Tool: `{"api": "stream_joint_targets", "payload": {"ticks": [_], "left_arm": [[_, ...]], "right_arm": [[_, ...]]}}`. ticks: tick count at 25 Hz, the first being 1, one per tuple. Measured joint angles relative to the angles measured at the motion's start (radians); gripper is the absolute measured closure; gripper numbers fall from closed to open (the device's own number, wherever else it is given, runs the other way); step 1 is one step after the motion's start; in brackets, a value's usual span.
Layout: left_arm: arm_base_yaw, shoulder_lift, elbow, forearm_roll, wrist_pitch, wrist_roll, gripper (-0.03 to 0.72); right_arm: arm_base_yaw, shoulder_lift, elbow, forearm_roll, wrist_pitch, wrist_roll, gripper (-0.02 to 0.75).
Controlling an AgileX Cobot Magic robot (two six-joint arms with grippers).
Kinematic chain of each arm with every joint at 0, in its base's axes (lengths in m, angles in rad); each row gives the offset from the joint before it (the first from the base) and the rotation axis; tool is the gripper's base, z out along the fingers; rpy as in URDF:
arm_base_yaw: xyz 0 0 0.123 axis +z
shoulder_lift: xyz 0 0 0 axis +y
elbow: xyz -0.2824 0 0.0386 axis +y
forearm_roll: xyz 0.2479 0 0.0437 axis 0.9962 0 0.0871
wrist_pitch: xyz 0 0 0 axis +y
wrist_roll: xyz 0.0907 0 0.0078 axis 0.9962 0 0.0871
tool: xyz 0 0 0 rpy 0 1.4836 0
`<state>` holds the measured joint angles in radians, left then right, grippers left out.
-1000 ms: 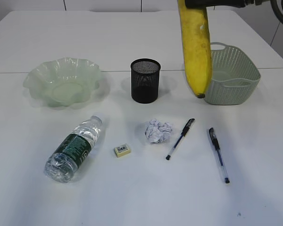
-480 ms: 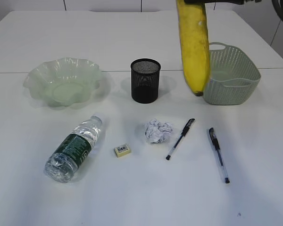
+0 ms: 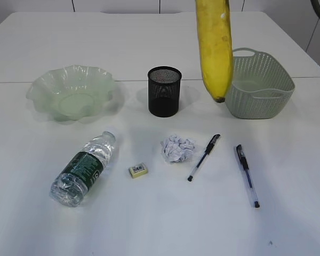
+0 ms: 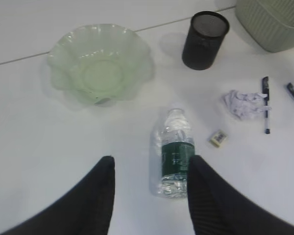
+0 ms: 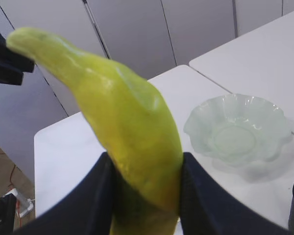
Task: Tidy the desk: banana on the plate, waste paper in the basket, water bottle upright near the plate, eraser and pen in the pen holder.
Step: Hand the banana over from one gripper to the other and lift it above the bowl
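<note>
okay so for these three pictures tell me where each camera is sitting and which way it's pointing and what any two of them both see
Exterior view: in front of the desk, slanting down; no arm visible, just the hanging banana.
Left wrist view: on the left arm, looking down past the left gripper, jaws open above the lying water bottle.
Right wrist view: on the raised right arm, looking across toward the plate; the right gripper clamps the banana.
Shared: all three show the plate; exterior and left wrist share bottle, pen holder and eraser.
</note>
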<state>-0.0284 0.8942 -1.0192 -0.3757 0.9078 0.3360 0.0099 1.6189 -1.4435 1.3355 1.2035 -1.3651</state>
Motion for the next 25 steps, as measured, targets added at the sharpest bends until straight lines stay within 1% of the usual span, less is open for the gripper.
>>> {"api": "stream_joint_targets", "payload": {"ticks": [3, 7, 10, 15, 22, 25], "left_arm": [[0.0, 0.005, 0.088, -0.136, -0.067, 0.12, 0.347], [0.0, 0.008, 0.166, -0.312, -0.123, 0.326, 0.347], [0.0, 0.018, 0.183, -0.455, -0.136, 0.491, 0.348], [0.0, 0.068, 0.183, -0.645, -0.113, 0.74, 0.347], [0.0, 0.185, 0.183, -0.91, 0.006, 1.047, 0.347], [0.0, 0.242, 0.183, -1.007, 0.061, 1.147, 0.347]], "right_arm": [[0.0, 0.0, 0.0, 0.019, 0.002, -0.015, 0.477], [0.0, 0.0, 0.0, 0.031, 0.002, -0.027, 0.477], [0.0, 0.0, 0.0, 0.04, 0.002, -0.037, 0.477], [0.0, 0.0, 0.0, 0.044, 0.002, -0.045, 0.477], [0.0, 0.0, 0.0, 0.044, 0.002, -0.049, 0.477], [0.0, 0.0, 0.0, 0.044, 0.002, -0.049, 0.477]]}}
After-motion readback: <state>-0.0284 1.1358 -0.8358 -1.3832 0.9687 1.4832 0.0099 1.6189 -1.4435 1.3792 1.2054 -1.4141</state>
